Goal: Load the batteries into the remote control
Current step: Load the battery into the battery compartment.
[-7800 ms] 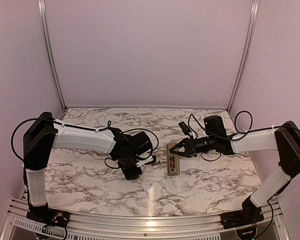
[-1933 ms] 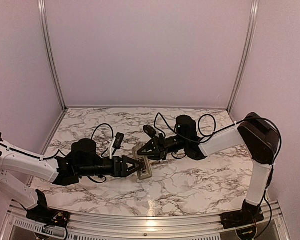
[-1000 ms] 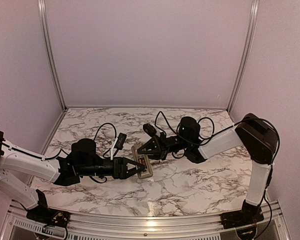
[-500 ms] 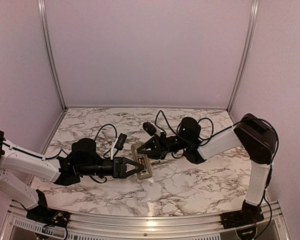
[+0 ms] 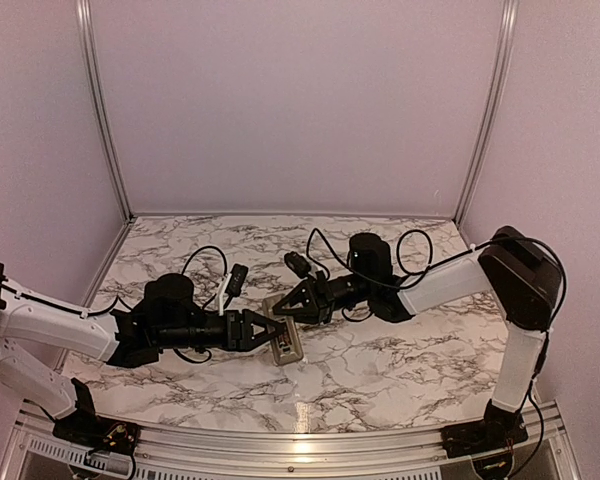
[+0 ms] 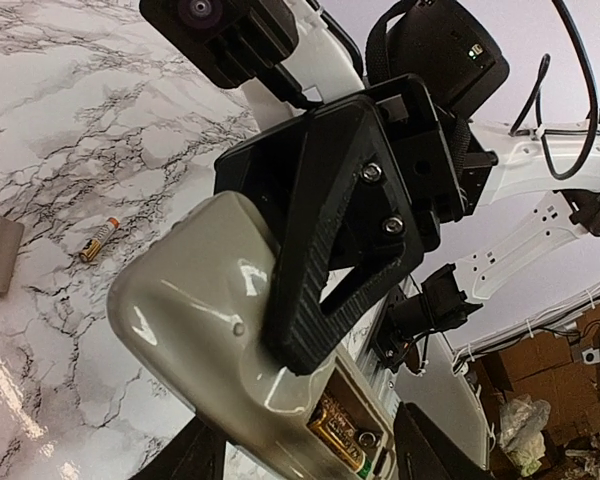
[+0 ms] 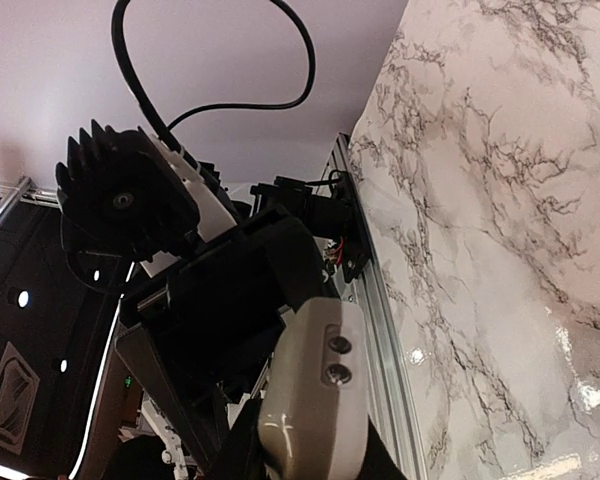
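Note:
The remote control is held off the marble between both arms, greyish-tan back up. My right gripper is shut on it, one black finger lying across its back. In the right wrist view the remote's rounded end with two small round emitters fills the jaws of that gripper. My left gripper is open, its fingers either side of the remote's other end. The compartment is uncovered, with one gold battery seated inside. A second battery lies loose on the table.
The small flat cover piece lies on the marble near the loose battery. An aluminium rail runs along the table's front edge. Pink walls close in the back and sides. Loose cables arc over both wrists.
My left jaws have widened. The right gripper and the remote have risen slightly from the table.

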Robot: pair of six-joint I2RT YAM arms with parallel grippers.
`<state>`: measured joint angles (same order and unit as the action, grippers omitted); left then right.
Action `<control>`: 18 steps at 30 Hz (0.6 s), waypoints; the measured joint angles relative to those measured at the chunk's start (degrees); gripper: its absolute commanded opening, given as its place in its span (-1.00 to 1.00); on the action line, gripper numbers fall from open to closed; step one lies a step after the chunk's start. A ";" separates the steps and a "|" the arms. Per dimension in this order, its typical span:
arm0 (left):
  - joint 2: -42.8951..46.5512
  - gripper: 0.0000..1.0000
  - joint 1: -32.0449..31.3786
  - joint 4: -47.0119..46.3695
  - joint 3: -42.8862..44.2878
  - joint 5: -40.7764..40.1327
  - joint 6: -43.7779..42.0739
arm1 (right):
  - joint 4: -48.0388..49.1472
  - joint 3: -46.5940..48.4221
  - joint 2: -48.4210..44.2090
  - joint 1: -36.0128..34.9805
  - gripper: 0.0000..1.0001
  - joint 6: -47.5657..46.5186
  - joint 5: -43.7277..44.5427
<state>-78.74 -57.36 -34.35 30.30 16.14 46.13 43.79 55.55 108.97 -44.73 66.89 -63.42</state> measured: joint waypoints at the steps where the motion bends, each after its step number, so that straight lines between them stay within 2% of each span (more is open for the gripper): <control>1: 0.24 0.19 0.00 1.18 0.33 -0.33 -0.44 | -2.36 0.44 -0.44 0.00 -1.00 -1.84 0.48; 7: 0.26 0.13 -0.02 6.03 2.36 -1.27 -2.73 | -10.60 1.66 -2.19 0.28 -1.00 -8.87 2.95; 15: -1.92 0.10 -0.26 12.31 5.64 -3.19 -4.50 | -14.80 1.64 -2.60 0.37 -1.00 -11.85 5.73; 18: -3.10 0.01 -0.61 14.53 7.37 -4.24 -5.16 | -15.69 1.64 -2.86 0.39 -1.00 -12.44 6.88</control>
<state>-81.84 -57.98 -19.81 37.67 11.90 40.97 28.10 57.19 106.10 -44.34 54.46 -56.53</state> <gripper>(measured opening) 0.541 0.187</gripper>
